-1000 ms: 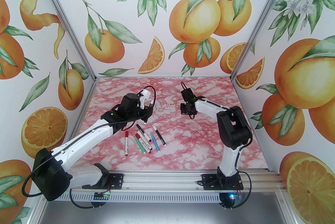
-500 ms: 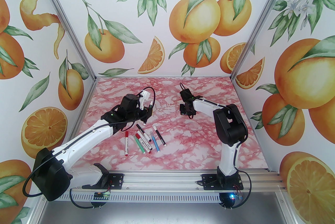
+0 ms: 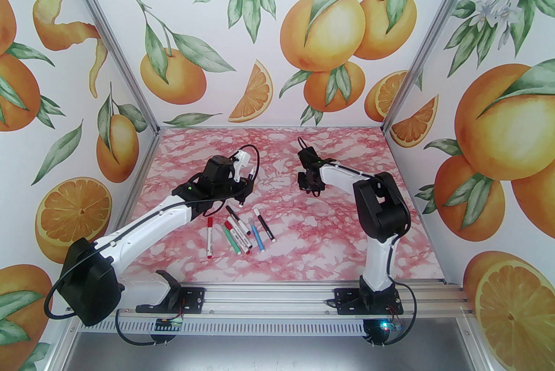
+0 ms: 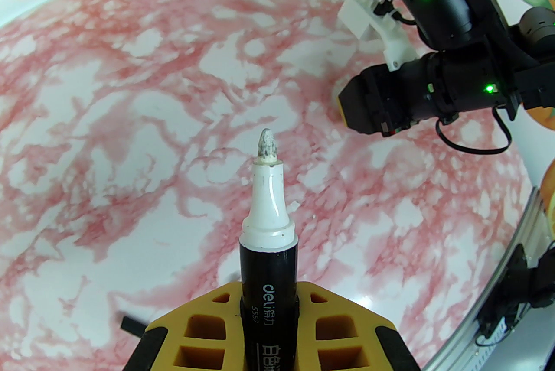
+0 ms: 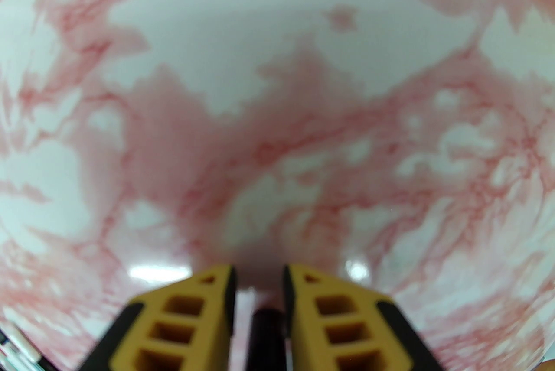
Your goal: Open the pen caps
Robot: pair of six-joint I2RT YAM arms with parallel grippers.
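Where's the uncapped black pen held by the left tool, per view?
Top external: pen left of centre, above the row of pens.
Left wrist: pen bottom centre, nib up, clamped in the left tool.
Shared landmark: pink marbled table.

The barrel of the black pen runs off the left wrist view's bottom edge. Between the fingers of the right gripper a blurred dark stub is cut off below; whether it is a cap, or gripped, cannot be told
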